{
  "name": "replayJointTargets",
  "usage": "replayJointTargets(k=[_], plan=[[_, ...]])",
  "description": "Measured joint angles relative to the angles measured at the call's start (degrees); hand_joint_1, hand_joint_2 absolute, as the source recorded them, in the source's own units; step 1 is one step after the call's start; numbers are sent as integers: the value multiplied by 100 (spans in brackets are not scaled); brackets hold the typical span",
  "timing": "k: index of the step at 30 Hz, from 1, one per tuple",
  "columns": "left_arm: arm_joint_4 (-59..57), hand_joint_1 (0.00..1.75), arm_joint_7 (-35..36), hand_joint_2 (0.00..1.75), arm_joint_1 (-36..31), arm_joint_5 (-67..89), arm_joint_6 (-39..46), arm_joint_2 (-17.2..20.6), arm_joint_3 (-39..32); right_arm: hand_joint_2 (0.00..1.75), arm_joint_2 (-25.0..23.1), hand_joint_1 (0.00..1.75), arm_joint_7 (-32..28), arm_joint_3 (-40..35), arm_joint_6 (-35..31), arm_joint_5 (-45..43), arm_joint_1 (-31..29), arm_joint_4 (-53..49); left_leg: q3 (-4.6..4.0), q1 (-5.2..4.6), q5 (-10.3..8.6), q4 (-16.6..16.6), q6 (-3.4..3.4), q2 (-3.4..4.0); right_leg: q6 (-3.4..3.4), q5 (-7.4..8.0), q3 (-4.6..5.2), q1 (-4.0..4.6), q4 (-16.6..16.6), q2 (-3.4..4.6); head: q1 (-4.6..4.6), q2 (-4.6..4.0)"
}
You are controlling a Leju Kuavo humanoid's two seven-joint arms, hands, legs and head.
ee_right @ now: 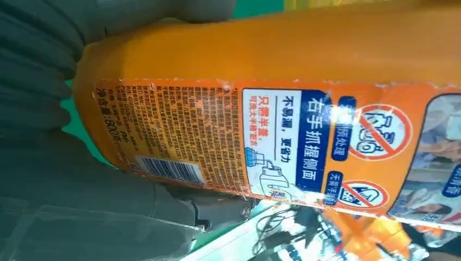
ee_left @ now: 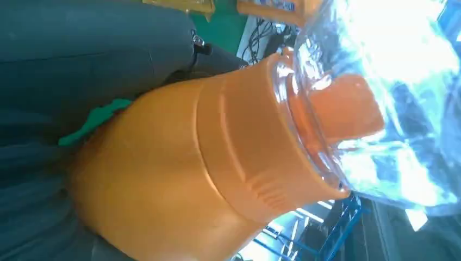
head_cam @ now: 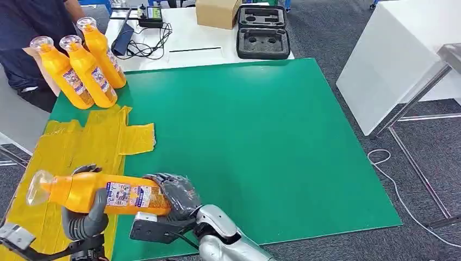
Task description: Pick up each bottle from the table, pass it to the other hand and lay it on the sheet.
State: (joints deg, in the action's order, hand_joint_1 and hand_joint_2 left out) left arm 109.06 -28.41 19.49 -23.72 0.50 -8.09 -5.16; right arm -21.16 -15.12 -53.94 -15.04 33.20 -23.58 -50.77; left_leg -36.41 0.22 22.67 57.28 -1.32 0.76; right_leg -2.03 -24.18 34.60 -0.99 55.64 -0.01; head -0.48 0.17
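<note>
Item held: one orange plastic bottle with clear cap and printed label [head_cam: 92,194], lying horizontal, cap toward 9 o'clock, at about 7 o'clock in the head view, above the near edge of the crinkled yellow plastic sheet [head_cam: 81,141].

Hands: right hand [head_cam: 176,197], dark-fingered on a silver arm, wraps the bottle's base end; the right wrist view shows grey fingers [ee_right: 43,65] closed round the labelled body. Left hand [head_cam: 87,217] curls up from beneath, with grey fingers over the bottle's shoulder near the neck. Both hands are closed on the same bottle.

Step, as judged: mid-handover, bottle shared between hands and not yet laid down. The next move appears to call for the right hand to let go once the left grip is firm, then for the left hand to lower the bottle onto the sheet. Risk: the smooth round body may roll or slip if released early.

Remaining stock: three matching orange bottles [head_cam: 81,68] standing at 10 o'clock, close together beyond the sheet.

Surface: green mat-covered surface [head_cam: 244,141]; sheet at its 9 o'clock side.

Room: white table [head_cam: 185,41] at 12 o'clock bearing a cardboard box [head_cam: 216,12], black foam-lined case [head_cam: 263,32] and black cables [head_cam: 144,43]; a person in dark clothing [head_cam: 27,32] at 10 o'clock; white cabinet [head_cam: 391,60] at 2 o'clock; grey carpet floor [head_cam: 424,163].
</note>
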Motion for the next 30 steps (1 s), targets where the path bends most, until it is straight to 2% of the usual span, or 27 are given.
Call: replayJointTargets(k=[9, 10, 12, 13, 19, 23, 30], plan=[[245, 175, -28, 175, 246, 79, -15, -225, -90, 175, 15, 175, -129, -22, 61, 19, 36, -28, 0, 0, 0, 0, 0, -1, 0, 0, 0, 1, 0, 0, -2, 0], [265, 175, -28, 175, 257, 100, -30, -236, -98, 175, 22, 0, -123, -22, 29, 67, 39, -39, 0, 0, 0, 0, 1, 0, 0, 0, 1, 1, 0, 0, 0, 0], [282, 175, -42, 175, 257, 162, -85, -260, -112, 175, 37, 0, -77, -35, -133, 228, 52, -72, 1, 0, 0, 0, 0, -1, 0, 0, 0, 1, 0, 0, 0, 0], [287, 175, -48, 175, 252, 193, -98, -262, -114, 0, 48, 0, -75, -46, -190, 265, 64, -92, 2, 0, 0, 0, 0, -1, 0, 0, -1, 1, 0, 0, 0, 0], [427, 175, -120, 175, 231, 238, -66, -258, -133, 0, 254, 0, -134, -22, -179, -100, 318, -284, 1, 0, 1, 0, 0, -3, 0, 0, -3, 0, 0, -1, -2, 0], [553, 175, -188, 175, 315, 238, -77, -267, -190, 0, 507, 0, -333, 254, -144, -505, 574, -621, 1, -1, 2, 0, -1, -4, -1, 0, -5, -2, -2, -2, 0, 0], [663, 175, -219, 175, 382, 236, -103, -297, -313, 0, 809, 0, -427, 551, -125, -594, 802, -1079, 2, -2, 4, 0, 0, -4, 0, 0, -4, 1, -2, -1, 0, 0]])
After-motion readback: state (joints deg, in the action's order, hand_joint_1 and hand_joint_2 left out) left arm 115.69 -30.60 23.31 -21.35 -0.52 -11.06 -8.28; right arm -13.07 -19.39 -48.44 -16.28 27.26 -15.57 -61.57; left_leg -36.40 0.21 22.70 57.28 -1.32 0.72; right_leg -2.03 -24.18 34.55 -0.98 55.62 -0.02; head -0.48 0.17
